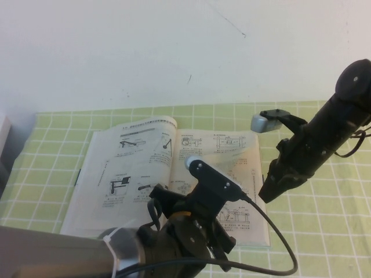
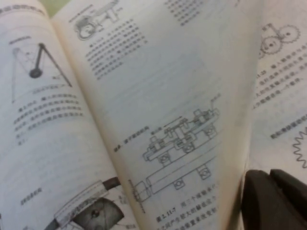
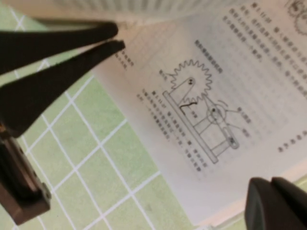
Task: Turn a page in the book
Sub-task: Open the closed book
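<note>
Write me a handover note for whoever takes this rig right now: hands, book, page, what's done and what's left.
Left hand: low over the open book, near the spine; its fingers are closed.
Right hand: shut, hovering at the book's right edge, holding nothing.
Book: lies open on the green checked cloth.
Page: a right-side leaf stands lifted and curled in the left wrist view, not yet laid over.
Left: carry that leaf across to the left side and release.

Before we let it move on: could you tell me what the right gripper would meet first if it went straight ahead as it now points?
Probably the book: the right gripper, beside its right edge, points down-left at the open right-hand sheet. Depth is unclear. The left gripper hangs over the lifted page.
</note>
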Controlling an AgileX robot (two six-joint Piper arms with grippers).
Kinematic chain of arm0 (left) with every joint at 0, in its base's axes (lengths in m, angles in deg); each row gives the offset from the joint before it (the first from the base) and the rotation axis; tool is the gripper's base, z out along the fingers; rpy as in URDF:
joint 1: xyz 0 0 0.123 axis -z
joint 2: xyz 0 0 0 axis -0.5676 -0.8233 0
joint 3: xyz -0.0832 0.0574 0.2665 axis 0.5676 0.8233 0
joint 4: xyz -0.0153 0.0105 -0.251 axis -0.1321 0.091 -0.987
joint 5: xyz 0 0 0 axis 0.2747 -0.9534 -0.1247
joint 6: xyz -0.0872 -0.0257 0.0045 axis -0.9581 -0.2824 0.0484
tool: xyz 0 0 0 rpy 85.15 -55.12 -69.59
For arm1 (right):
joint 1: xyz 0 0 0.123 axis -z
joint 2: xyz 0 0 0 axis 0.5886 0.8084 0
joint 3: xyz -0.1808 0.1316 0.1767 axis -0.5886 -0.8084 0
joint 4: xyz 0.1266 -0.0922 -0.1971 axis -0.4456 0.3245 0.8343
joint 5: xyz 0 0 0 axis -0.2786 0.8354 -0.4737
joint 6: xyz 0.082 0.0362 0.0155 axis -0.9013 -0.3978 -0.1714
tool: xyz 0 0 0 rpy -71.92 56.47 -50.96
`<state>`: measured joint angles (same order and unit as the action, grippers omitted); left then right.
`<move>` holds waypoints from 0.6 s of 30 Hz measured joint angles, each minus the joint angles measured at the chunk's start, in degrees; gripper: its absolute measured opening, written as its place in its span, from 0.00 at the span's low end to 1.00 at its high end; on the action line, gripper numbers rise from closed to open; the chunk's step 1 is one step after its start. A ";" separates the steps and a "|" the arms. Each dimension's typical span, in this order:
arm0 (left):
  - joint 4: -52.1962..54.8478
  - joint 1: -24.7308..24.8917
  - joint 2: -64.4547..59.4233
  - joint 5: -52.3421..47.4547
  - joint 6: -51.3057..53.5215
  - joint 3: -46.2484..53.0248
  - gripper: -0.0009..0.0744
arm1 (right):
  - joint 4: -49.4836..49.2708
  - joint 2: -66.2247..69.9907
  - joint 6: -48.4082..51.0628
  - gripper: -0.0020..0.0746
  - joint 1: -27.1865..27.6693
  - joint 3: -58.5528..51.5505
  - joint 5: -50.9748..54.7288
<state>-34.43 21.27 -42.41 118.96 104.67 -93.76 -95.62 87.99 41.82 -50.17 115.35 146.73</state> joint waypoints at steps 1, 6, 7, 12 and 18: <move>-0.13 -0.11 0.00 0.20 0.00 0.00 0.01 | 0.00 0.41 0.00 0.03 -0.34 0.00 0.00; -4.99 -1.27 0.00 1.20 0.62 0.00 0.01 | 0.13 2.86 0.00 0.03 -2.54 0.00 -2.06; -6.68 -1.61 0.00 1.81 1.68 0.00 0.01 | 0.13 3.32 0.12 0.03 -2.97 0.00 -2.77; -13.87 -2.77 0.26 5.77 8.09 0.00 0.01 | 0.13 4.83 0.11 0.03 -3.70 0.00 -4.80; -15.49 -2.91 3.76 8.15 10.40 0.00 0.01 | 0.13 5.19 0.11 0.03 -3.83 0.00 -5.18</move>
<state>-49.92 18.36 -38.65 127.12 115.07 -93.76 -95.49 93.18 41.93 -54.01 115.35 141.56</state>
